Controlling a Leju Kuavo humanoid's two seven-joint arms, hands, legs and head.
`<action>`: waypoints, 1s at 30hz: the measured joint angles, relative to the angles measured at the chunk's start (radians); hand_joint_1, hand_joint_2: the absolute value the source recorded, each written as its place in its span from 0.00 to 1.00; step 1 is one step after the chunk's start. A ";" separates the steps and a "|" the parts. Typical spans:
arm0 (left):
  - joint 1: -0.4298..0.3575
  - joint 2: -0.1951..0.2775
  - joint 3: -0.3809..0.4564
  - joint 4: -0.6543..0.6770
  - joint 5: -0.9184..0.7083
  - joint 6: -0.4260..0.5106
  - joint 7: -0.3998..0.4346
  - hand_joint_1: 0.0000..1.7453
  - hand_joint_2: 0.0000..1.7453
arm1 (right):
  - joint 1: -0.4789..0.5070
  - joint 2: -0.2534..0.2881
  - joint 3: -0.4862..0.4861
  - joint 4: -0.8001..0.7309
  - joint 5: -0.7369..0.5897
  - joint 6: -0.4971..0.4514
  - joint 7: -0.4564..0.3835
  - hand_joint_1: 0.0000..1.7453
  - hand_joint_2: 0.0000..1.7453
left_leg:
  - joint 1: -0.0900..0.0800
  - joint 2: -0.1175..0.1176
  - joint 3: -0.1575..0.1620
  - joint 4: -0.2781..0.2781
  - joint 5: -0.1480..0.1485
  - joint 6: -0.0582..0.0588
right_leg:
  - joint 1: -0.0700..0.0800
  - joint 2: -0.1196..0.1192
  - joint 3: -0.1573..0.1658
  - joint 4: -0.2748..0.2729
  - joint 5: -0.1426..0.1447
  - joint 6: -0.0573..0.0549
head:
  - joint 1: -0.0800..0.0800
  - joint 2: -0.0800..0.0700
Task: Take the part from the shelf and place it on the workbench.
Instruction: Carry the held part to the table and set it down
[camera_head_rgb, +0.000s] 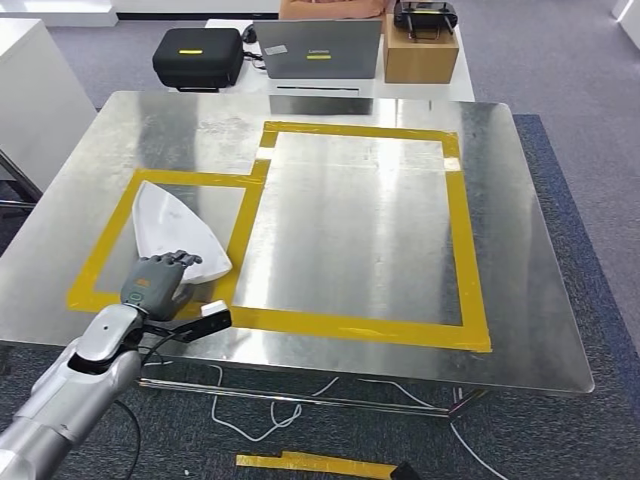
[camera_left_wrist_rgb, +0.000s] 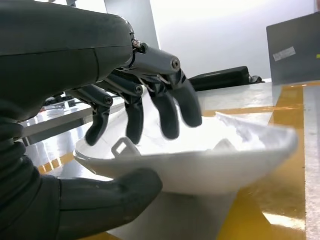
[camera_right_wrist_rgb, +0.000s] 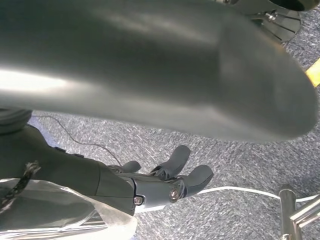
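Brushed-steel workbench (camera_head_rgb: 392, 230), marked with yellow tape outlines (camera_head_rgb: 468, 260), fills the scene above grey carpet. A white, smooth, shallow wedge-shaped plastic part (camera_head_rgb: 170, 230) is seen lying inside the smaller taped rectangle at the near left. The left hand (camera_head_rgb: 155, 282) is placed at the part's near edge, its dark fingers (camera_left_wrist_rgb: 166, 112) arched above the shell and its thumb (camera_left_wrist_rgb: 109, 197) beneath the rim, not clamped. The right hand (camera_right_wrist_rgb: 158, 182) is hung over the carpet, loosely spread and empty.

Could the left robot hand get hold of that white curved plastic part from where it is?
Probably yes. The left robot hand is already at the white curved plastic part on the metal workbench, thumb under its rim and fingers spread just above; nothing lies between.
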 joint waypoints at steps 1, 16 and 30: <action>0.000 0.000 0.000 0.000 0.005 0.004 -0.006 0.00 0.50 | 0.002 0.000 0.000 -0.002 0.000 0.000 0.001 0.00 0.00 | 0.000 0.000 0.000 0.000 0.000 0.000 | 0.000 0.000 0.000 0.000 0.000 0.000 | 0.000 0.000; 0.003 0.010 0.000 -0.012 0.056 0.003 -0.030 0.00 0.00 | 0.008 0.000 0.000 -0.019 0.002 -0.001 0.007 0.00 0.00 | 0.000 0.000 0.000 0.000 0.000 0.000 | 0.000 0.000 0.000 0.000 0.000 0.000 | 0.000 0.000; 0.003 0.014 0.011 -0.012 0.076 0.018 -0.031 0.00 0.00 | 0.017 -0.003 0.000 -0.032 0.005 0.000 0.013 0.00 0.00 | 0.000 0.000 0.000 0.000 0.000 0.001 | 0.000 0.000 0.000 0.000 0.000 0.000 | 0.000 0.000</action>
